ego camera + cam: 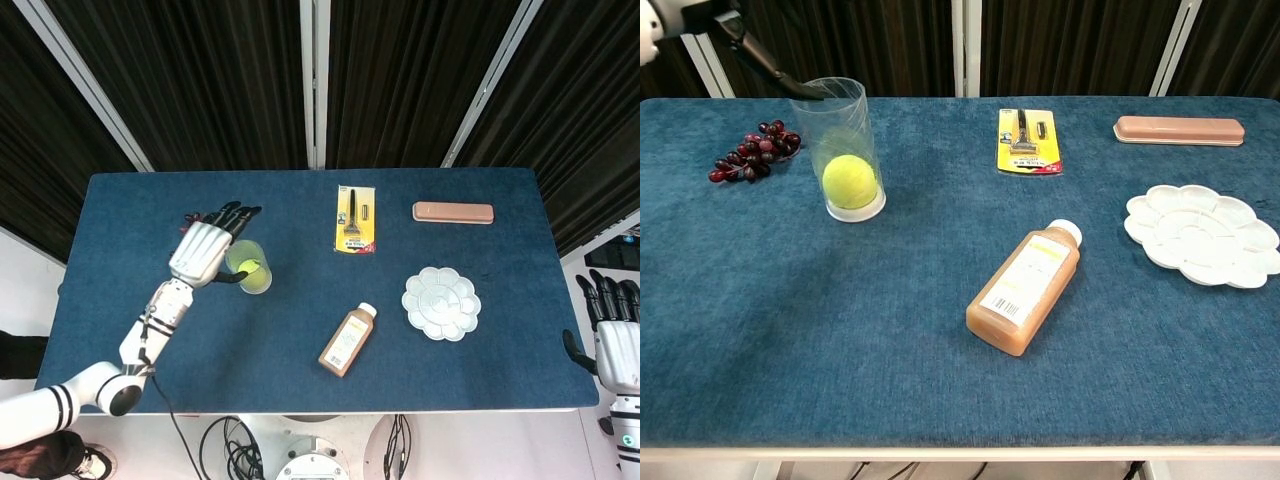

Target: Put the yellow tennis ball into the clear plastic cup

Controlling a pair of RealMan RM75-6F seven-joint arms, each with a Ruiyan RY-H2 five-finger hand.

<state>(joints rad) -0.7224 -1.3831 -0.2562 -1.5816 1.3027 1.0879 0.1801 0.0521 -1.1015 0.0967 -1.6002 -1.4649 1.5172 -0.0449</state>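
The yellow tennis ball (850,181) lies at the bottom of the clear plastic cup (840,120), which stands upright on the blue table at the left. From above, the ball (248,266) shows inside the cup (254,281). My left hand (205,246) hovers just left of the cup's mouth with its fingers spread and nothing in it; in the chest view only its dark fingers (765,62) show at the top left, near the cup's rim. My right hand (612,325) hangs off the table's right edge, fingers apart, empty.
A bunch of dark grapes (750,152) lies left of the cup. An orange juice bottle (1025,286) lies on its side mid-table. A white palette dish (1202,233), a yellow razor pack (1027,139) and a pink case (1179,129) sit to the right and back.
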